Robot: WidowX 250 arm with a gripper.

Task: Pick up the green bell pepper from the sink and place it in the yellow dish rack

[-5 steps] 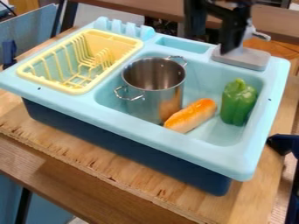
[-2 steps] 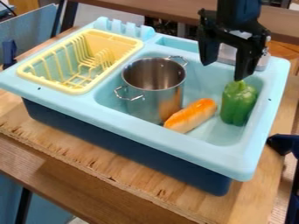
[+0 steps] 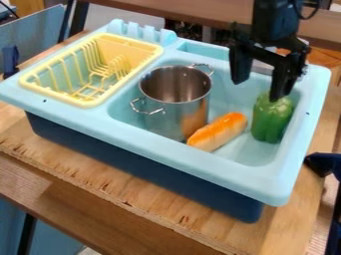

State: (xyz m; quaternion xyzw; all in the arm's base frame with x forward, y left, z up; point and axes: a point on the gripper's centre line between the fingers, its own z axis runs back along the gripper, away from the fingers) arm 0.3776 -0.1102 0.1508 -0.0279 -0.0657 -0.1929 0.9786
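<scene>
Pepper (image 3: 270, 124), green bell type, stands upright in the basin of a light blue toy sink (image 3: 166, 146), toward its right side in the camera view. Gripper (image 3: 259, 89), black, two-fingered, hangs above the basin's far right part with its fingers spread well apart and nothing held between them; one fingertip overlaps the pepper's top in the view, though whether the two touch cannot be told. Bread roll (image 3: 218, 131), long, orange-brown on top and paler along its side, lies at a slant between the pepper and the pot, its lower end close by the pot's foot. Pot (image 3: 174, 117), tall, shiny metal, has two loop handles and stands upright and open in the basin's left part. Dish rack (image 3: 88, 102), yellow, with upright prongs, sits in the recess to the left of the basin. Slotted edge piece (image 3: 140, 32), light blue, rises at the rack's far end. Lower body (image 3: 133, 162), dark blue, supports the sink's rim. Wooden board (image 3: 180, 214), light-toned and rough-edged, lies beneath it all.
</scene>
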